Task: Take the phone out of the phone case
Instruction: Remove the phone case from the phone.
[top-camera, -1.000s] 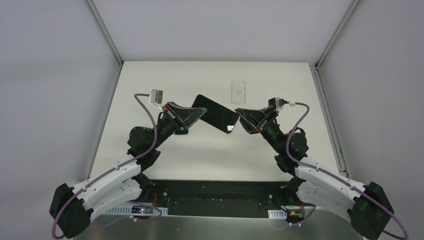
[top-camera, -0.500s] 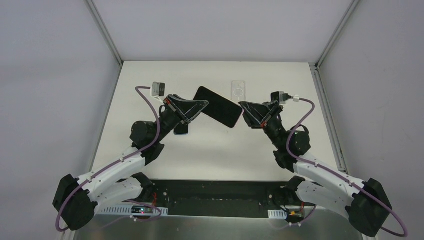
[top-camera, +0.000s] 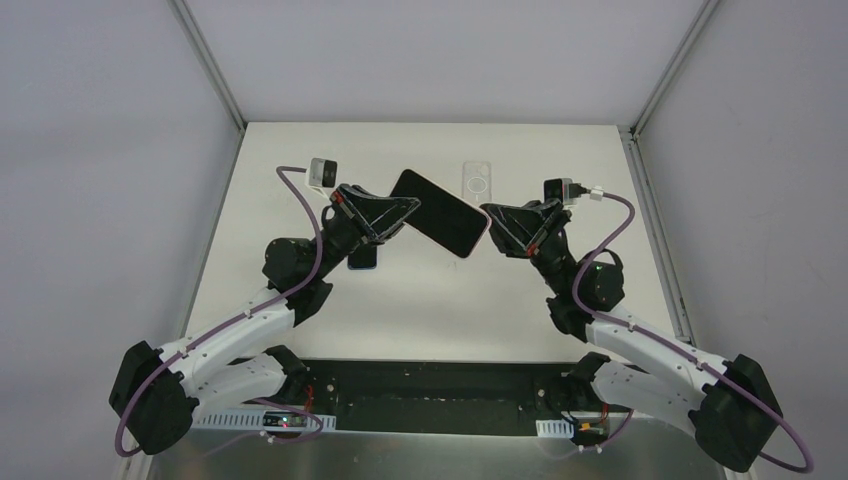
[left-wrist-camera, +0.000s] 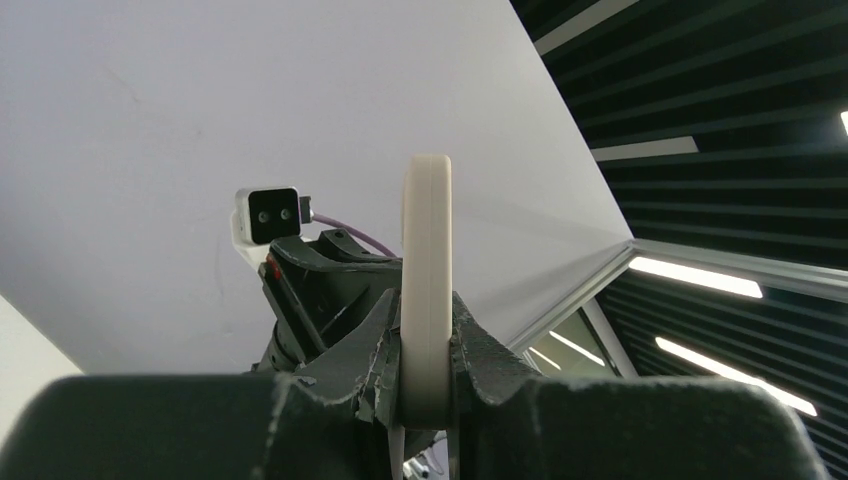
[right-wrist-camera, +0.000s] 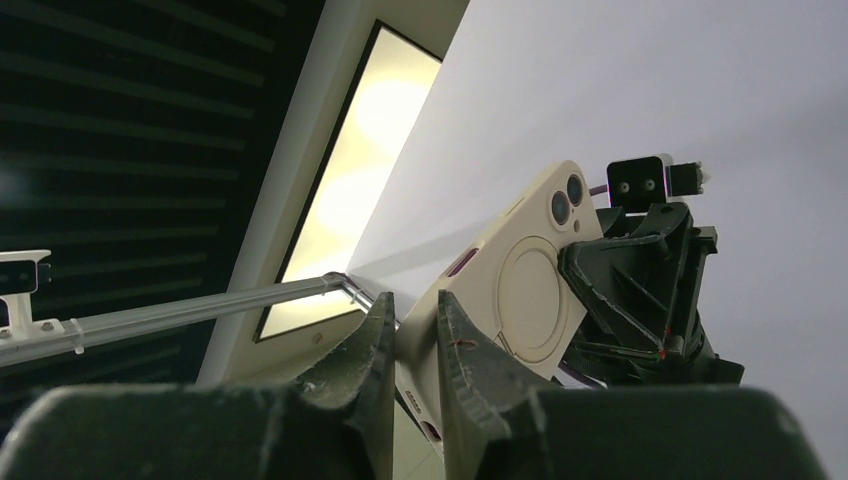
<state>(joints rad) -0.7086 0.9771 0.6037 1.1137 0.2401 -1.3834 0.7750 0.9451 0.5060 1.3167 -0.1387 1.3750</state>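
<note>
The phone, dark screen up, hangs tilted above the middle of the table, still inside its cream phone case. My left gripper is shut on its left end. The left wrist view shows the cream edge clamped upright in the left gripper. My right gripper is shut on the right corner. In the right wrist view the case's cream back, with a round ring and two camera lenses, runs from the right gripper toward the other gripper.
A clear phone case with a ring lies flat on the white table behind the held phone. A dark blue object lies on the table under the left gripper. Metal rails edge the table left and right.
Both arms have carried the phone together a little higher and toward the back of the table. Neither grip has changed.
</note>
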